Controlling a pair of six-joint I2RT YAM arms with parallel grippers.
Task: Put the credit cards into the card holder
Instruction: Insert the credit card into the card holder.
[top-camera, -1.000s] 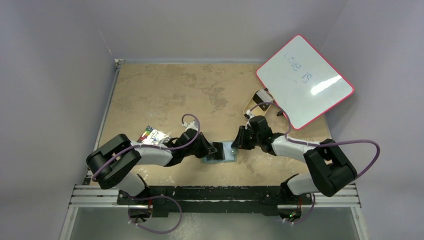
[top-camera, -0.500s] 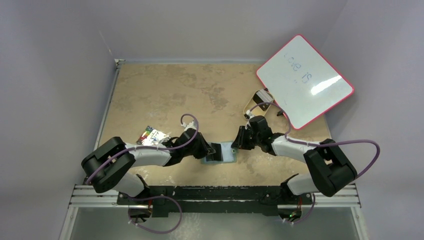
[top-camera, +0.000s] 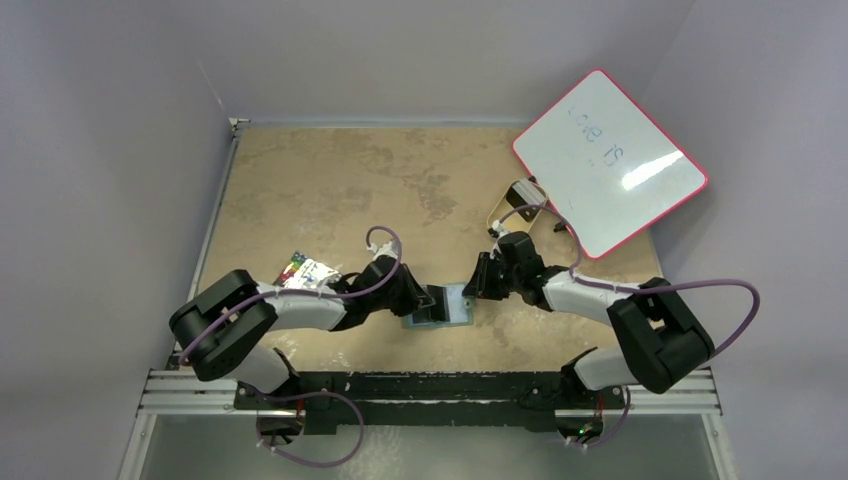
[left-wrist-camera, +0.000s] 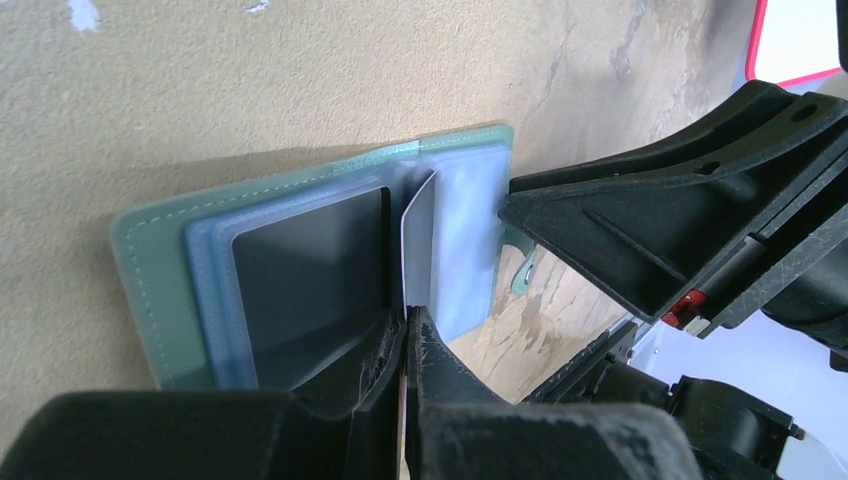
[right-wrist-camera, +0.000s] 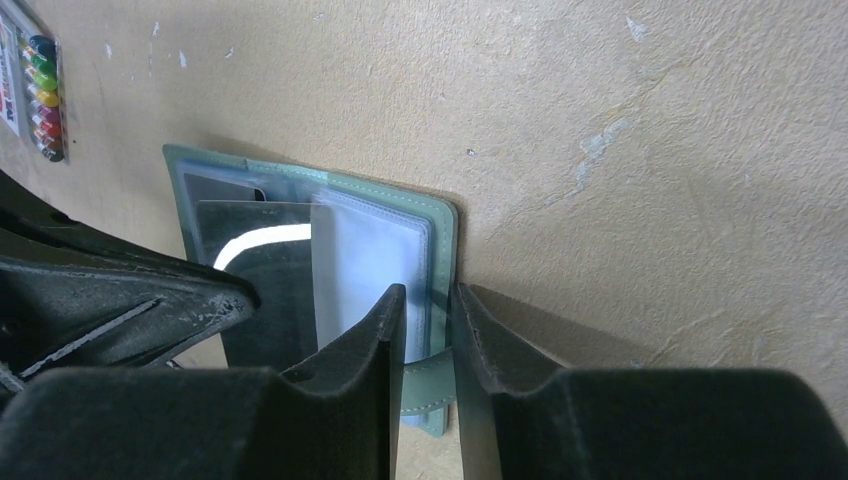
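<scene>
The card holder (top-camera: 452, 305) lies open near the table's front edge, dull green with clear sleeves inside; it also shows in the left wrist view (left-wrist-camera: 150, 280) and the right wrist view (right-wrist-camera: 440, 225). My left gripper (top-camera: 428, 303) is shut on a thin credit card (left-wrist-camera: 420, 235) held on edge over the sleeves; in the right wrist view this card (right-wrist-camera: 262, 290) looks dark with a white arc. Another dark card (left-wrist-camera: 310, 265) sits in the left sleeve. My right gripper (right-wrist-camera: 430, 320) is shut on the holder's right edge, beside its snap tab (right-wrist-camera: 432, 385).
A red-rimmed whiteboard (top-camera: 608, 160) leans at the back right, with a tan oval tray (top-camera: 518, 205) in front of it. A colourful packet (top-camera: 305, 270) lies behind my left arm, also in the right wrist view (right-wrist-camera: 30, 95). The metal rail (top-camera: 430, 390) runs along the front edge.
My left arm's elbow has shifted slightly out and back. The grippers, the card and the card holder stay where they were.
</scene>
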